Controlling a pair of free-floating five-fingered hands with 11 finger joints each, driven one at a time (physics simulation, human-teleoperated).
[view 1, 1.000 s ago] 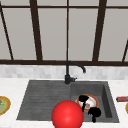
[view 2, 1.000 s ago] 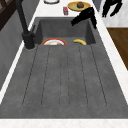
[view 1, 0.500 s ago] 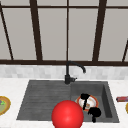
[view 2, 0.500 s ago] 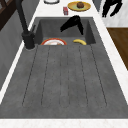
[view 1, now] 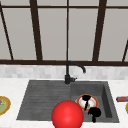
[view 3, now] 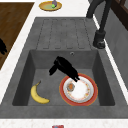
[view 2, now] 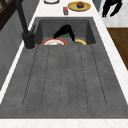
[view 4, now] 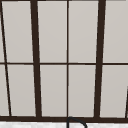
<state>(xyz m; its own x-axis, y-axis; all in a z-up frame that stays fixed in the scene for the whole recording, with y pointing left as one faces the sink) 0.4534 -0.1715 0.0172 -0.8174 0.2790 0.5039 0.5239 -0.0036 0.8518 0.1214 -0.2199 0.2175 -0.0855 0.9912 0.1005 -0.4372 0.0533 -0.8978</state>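
A white plate with a red rim lies in the basin, also seen in the front view and the left side view. My left hand reaches down into the basin, open, its straight fingers above the plate, toward its far edge. The same hand appears over the plate from the front and from the left side. A banana lies on the basin floor beside the plate. My right hand hangs in the air in front of the counter, fingers relaxed.
A black faucet stands behind the sink, with a grooved drainboard to its left. A big red ball fills the front. Yellow plates sit on the counter at both ends, a small red item near one.
My left hand has come down from above the basin's far side into the basin to just above the plate. The right hand has stayed in place.
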